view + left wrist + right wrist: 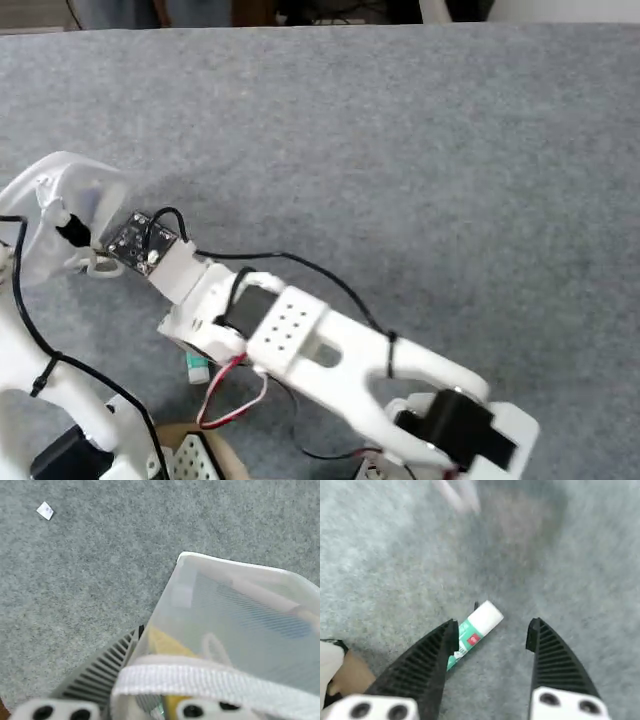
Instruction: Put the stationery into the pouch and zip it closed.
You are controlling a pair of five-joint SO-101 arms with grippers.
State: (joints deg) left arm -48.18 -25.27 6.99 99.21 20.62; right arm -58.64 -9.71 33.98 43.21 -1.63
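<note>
Smooth translucent plastic pouch (240,610) with woven strap (200,680); rough, matt, felt-like table (400,130).

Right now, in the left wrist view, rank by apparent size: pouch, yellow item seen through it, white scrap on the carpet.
1. pouch
2. yellow item, partly hidden
3. white scrap, though it lies farther off

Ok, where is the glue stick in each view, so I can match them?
High view: glue stick low, left of centre, peeking from under the right arm.
Left wrist view: not in it.
Right wrist view: seen between the open fingers of the right gripper.
Shared landmark: the grey table cover, in all three.
</note>
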